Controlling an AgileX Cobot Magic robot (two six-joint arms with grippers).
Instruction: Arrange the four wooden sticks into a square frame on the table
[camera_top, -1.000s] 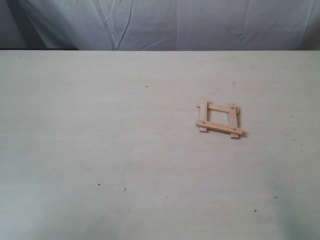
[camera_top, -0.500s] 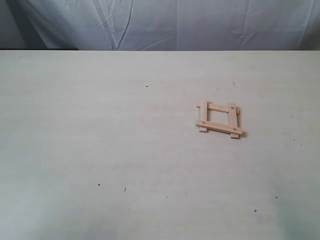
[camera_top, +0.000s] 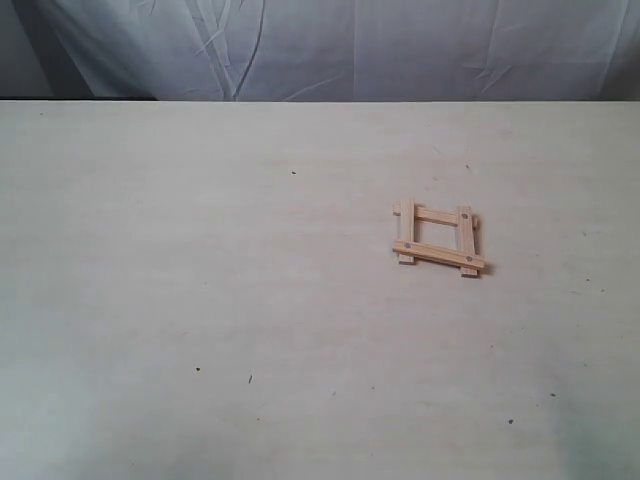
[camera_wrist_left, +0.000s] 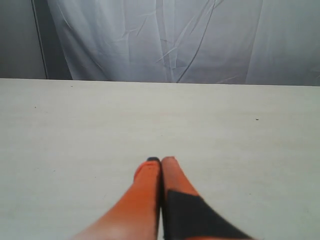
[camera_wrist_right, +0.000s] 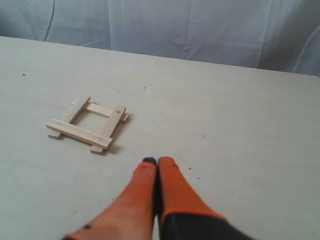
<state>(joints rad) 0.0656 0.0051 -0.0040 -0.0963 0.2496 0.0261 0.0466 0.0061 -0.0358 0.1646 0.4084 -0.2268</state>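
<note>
Creased white curtain (camera_top: 400, 45), grey wall (camera_wrist_left: 17, 40) beside it

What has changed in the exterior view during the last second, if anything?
Nothing visibly changed. The four wooden sticks lie in the same overlapping square frame at the same spot on the table, and no arm has entered this view.

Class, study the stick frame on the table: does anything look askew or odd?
The four wooden sticks form a closed frame, but two lie across the other two, ends overhang the corners, and the shape looks slightly skewed, not square.
</note>
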